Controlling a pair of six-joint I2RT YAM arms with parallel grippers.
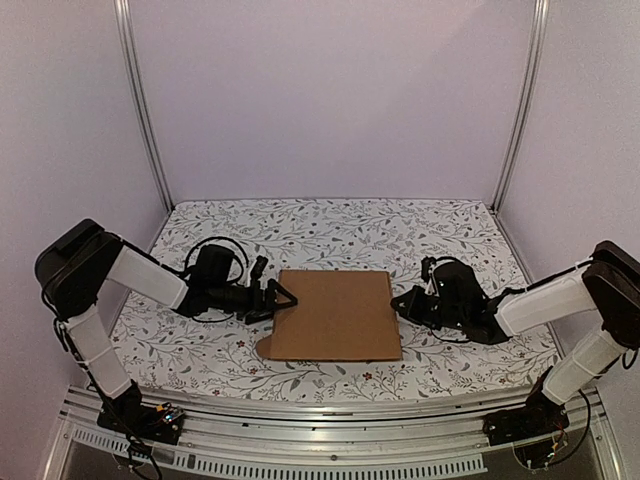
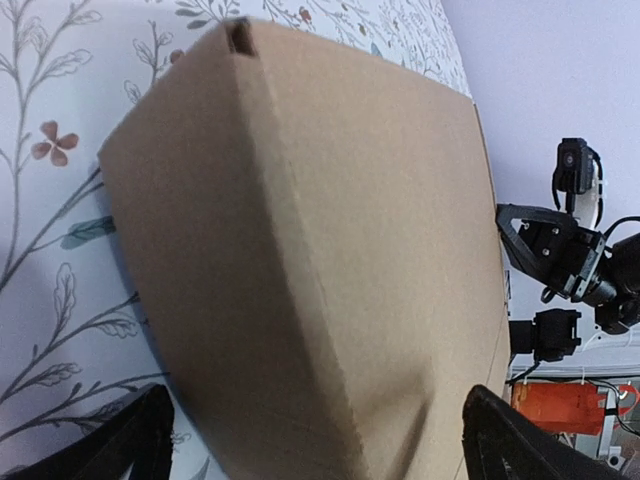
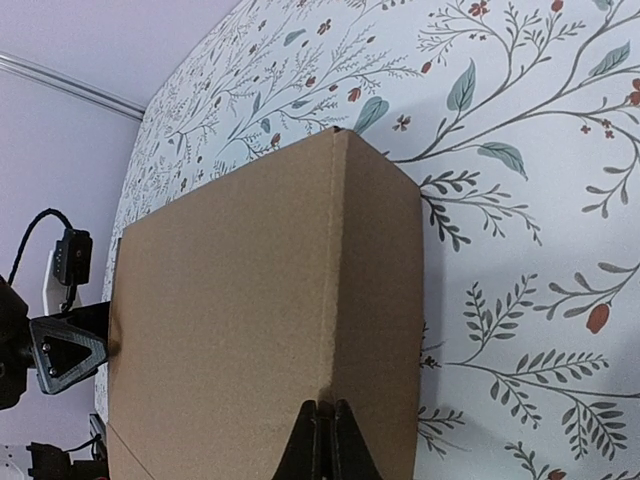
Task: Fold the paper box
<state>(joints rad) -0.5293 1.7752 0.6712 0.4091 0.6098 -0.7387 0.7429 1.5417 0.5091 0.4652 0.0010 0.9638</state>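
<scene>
Top external view is showing you the flat rectangular brown cardboard paper box [image 1: 335, 315] lying closed in the middle of the white tablecloth with grey leaves and small red flowers [image 1: 330, 225], between the two arms. One small rounded cardboard tab [image 1: 266, 348] is sticking out at its near left corner. The black left gripper [image 1: 283, 298] is standing just beside the left edge of the box, with its jaws spread wide and holding nothing. The black right gripper [image 1: 402, 303] is standing at the right edge, opposite to it.

In the left wrist view you are looking along the top of the paper box [image 2: 320, 250]. The two jaws are showing only in the lower corners, far apart, and the box is filling the picture between them. A small dark slot [image 2: 240, 36] is sitting at one corner of the box, at the top of the picture. The right gripper [image 2: 535, 245] is appearing behind the far edge.

In the right wrist view the jaws of the right gripper [image 3: 322, 440] are pressed together with nothing between them, pointing at the near side wall of the paper box [image 3: 250, 320]. They are looking very near to this wall, but I cannot tell if they are really touching it. The left gripper [image 3: 62, 350] is showing at the opposite edge.
</scene>
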